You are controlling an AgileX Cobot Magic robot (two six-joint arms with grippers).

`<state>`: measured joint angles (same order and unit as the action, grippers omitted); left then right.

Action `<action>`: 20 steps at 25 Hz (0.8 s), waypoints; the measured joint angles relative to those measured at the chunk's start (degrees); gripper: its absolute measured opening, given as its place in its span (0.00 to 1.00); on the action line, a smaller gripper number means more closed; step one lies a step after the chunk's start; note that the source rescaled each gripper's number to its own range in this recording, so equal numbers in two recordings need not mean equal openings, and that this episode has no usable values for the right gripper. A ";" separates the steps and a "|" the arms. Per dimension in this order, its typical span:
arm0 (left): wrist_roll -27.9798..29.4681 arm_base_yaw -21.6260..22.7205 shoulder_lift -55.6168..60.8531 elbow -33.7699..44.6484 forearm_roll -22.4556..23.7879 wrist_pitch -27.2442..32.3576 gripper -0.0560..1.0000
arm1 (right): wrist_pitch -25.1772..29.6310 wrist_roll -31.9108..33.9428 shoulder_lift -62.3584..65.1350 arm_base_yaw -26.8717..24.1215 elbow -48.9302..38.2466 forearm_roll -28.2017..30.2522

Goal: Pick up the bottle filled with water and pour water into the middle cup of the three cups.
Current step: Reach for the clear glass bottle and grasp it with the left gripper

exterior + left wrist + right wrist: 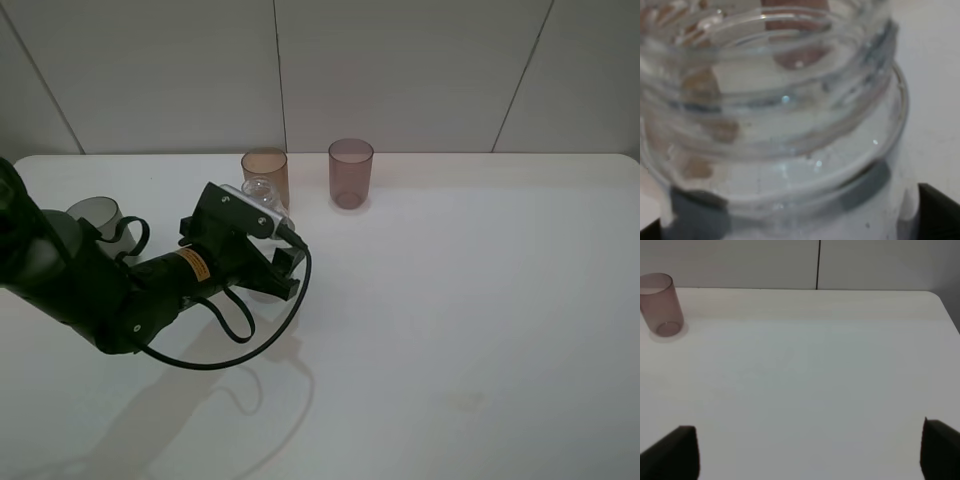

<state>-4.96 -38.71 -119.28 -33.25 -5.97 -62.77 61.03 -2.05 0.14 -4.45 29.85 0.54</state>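
Left wrist, left hand (795, 224) wide open — around bottle (790, 125) (uncapped)

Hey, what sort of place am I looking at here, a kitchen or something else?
Probably a robot test bench in a lab rather than a kitchen: a plain white table against a blank panelled wall, and a black robot arm working at a bottle near a pink cup.

Lab-style test station: white table (480, 300) against plain grey panelled wall (400, 70).
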 joint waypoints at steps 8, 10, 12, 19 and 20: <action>-0.05 0.00 -2.47 -1.34 0.00 -0.84 1.00 | 0.00 0.00 0.00 0.00 0.00 0.00; -0.11 0.00 -2.84 -1.45 0.00 -0.91 1.00 | 0.00 0.00 0.00 0.00 0.00 0.00; -0.16 0.00 -2.84 -1.45 0.00 -1.09 0.87 | 0.00 0.00 0.00 0.00 0.00 0.00; -0.23 0.00 -2.84 -1.45 -0.12 -1.37 0.07 | 0.00 0.00 0.00 0.00 0.00 0.00; -0.23 0.00 -2.84 -1.45 -0.12 -1.37 0.07 | 0.00 0.00 0.00 0.00 0.00 0.00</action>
<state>-5.19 -38.71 -122.13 -34.70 -6.10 -64.14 61.03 -2.05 0.14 -4.45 29.85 0.54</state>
